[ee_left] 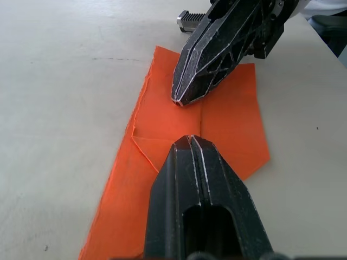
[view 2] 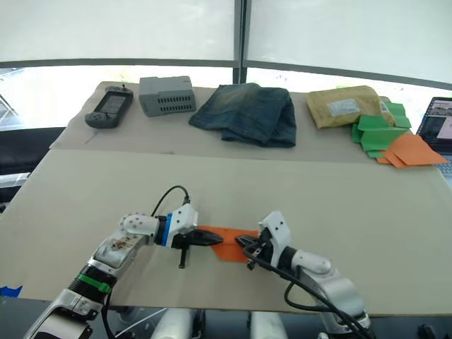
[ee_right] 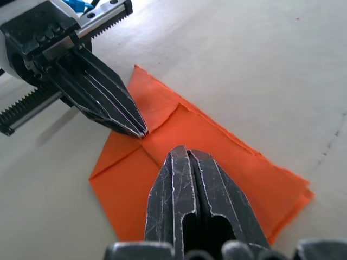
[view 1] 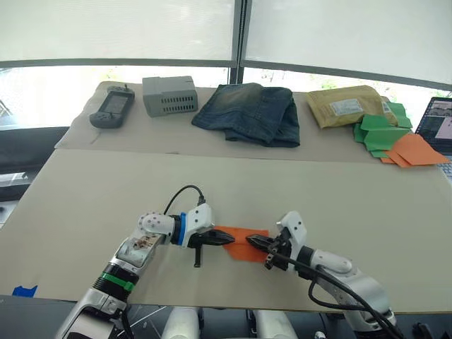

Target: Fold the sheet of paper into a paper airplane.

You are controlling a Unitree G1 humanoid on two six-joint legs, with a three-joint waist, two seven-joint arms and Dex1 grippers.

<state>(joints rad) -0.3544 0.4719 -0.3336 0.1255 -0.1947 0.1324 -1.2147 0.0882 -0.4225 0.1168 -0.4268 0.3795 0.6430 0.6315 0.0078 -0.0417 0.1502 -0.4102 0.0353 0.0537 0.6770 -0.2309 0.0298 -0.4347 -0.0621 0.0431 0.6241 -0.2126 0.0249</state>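
The bright orange sheet of paper [view 1: 244, 246] lies flat on the beige table near the front edge, folded into a broad layered piece with creases and one slanted flap [ee_left: 162, 116]. My left gripper [view 1: 227, 240] is shut, its tip resting on the sheet's left part [ee_left: 190, 138]. My right gripper [view 1: 253, 241] is shut too, its tip down on the paper from the right [ee_right: 184, 149]. The two tips point at each other along a centre crease, a short gap apart. Neither holds the paper. No paper airplane is in view.
Along the far side lie a black handheld device [view 1: 111, 108], a grey box [view 1: 169, 95], folded jeans [view 1: 251, 111], a padded envelope [view 1: 346, 106], green paper shapes [view 1: 381, 131], paler orange pieces [view 1: 417, 150] and a laptop [view 1: 438, 120]. The table's front edge runs beneath both arms.
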